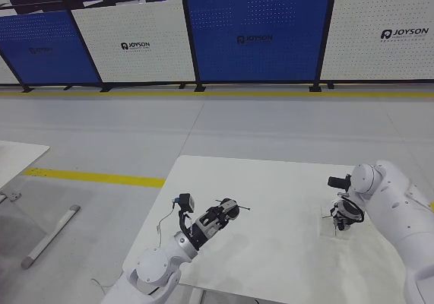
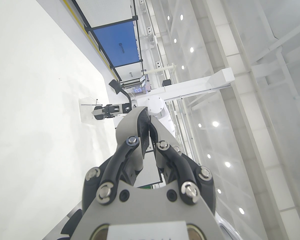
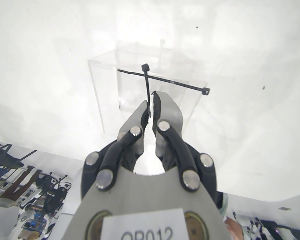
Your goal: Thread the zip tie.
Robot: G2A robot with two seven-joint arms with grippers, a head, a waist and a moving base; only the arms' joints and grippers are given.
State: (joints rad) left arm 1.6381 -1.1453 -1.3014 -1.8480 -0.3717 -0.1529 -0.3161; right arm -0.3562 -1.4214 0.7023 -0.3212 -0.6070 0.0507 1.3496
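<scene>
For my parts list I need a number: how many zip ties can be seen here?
3. One zip tie is between the right tool's fingers. The second zip tie lies across the top of the clear box. The left tool holds a third.

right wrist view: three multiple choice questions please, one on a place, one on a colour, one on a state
1. Where does the loose zip tie lie?
A. across the top of the clear box
B. on the floor
C. in a drawer

2. What colour are the zip ties?
A. white
B. black
C. red

3. How is the right hand?
A. wide open
B. shut on nothing
C. slightly open around a zip tie

Answers:
1 A, it spans the box's upper edges.
2 B, both straps are black.
3 C, the fingers stand slightly apart around that strap's end.
</scene>
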